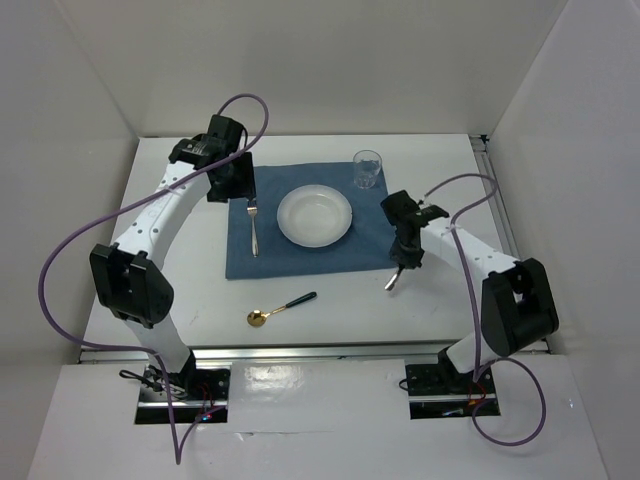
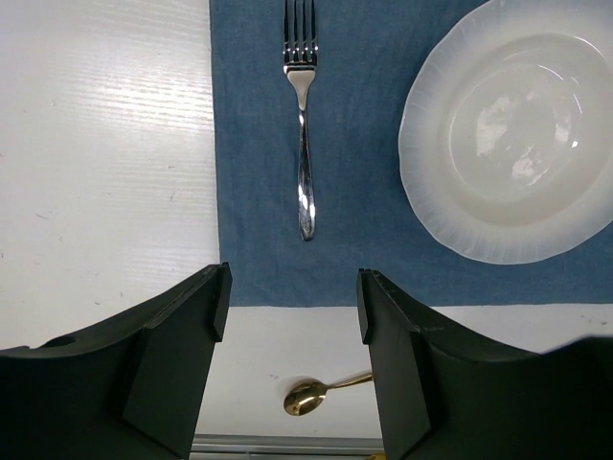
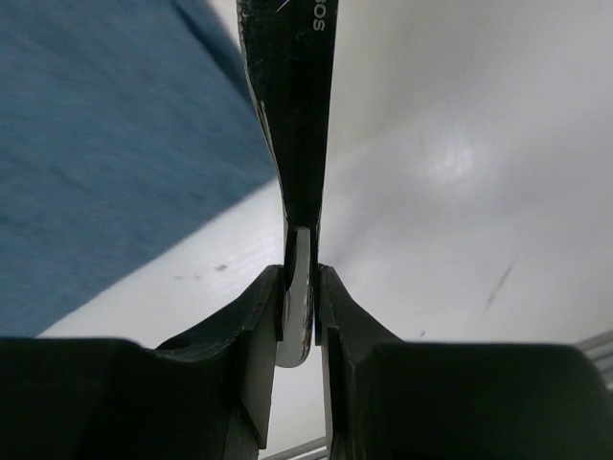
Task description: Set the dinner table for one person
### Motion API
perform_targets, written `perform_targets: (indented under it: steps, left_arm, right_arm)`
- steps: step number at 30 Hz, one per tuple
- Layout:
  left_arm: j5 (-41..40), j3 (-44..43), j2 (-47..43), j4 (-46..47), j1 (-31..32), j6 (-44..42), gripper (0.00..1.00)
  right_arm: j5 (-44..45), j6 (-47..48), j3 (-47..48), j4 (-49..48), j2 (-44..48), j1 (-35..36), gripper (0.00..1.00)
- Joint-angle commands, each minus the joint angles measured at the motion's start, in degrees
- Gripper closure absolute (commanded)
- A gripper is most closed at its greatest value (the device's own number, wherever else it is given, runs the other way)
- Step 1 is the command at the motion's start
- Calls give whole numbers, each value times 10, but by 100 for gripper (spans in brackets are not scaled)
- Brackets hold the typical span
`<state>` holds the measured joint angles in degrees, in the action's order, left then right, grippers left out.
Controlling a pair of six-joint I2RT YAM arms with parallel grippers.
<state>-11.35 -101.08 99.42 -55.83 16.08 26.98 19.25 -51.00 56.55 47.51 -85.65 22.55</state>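
Note:
The white dinner table point(image 1: 180, 300) bears a blue cloth point(image 1: 300, 258). On the cloth lie a white plate point(image 1: 314, 215) and, left of it, a silver fork point(image 1: 253, 225). My left gripper point(image 1: 235, 185) hovers open and empty over the cloth's far left; in the left wrist view point(image 2: 292, 316) the fork point(image 2: 304, 144) and plate point(image 2: 512, 125) lie ahead of it. My right gripper point(image 1: 403, 262) is shut on a knife point(image 1: 392, 283) just right of the cloth. The right wrist view shows the jaws point(image 3: 301, 287) clamped on the silver knife above the table.
A clear glass point(image 1: 367, 168) stands at the cloth's far right corner. A gold spoon with a dark handle point(image 1: 280, 308) lies on the table in front of the cloth and also shows in the left wrist view point(image 2: 311, 395). Silver rails edge the table point(image 1: 300, 350).

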Motion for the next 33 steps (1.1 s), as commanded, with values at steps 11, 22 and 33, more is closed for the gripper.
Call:
perform_targets:
  steps: [11, 22, 33]
  left_arm:
    - [8, -18, -5, -4, 3, -11, 29]
    - [19, 47, -40, 3, 3, -1, 29]
    - [20, 76, -69, 8, 3, 10, 29]
  right_arm:
    - [-59, 365, 239, -71, -187, -8, 100]
    - [-83, 400, 381, -66, -337, -19, 100]
    - [-133, 411, 365, -63, -342, -19, 100]
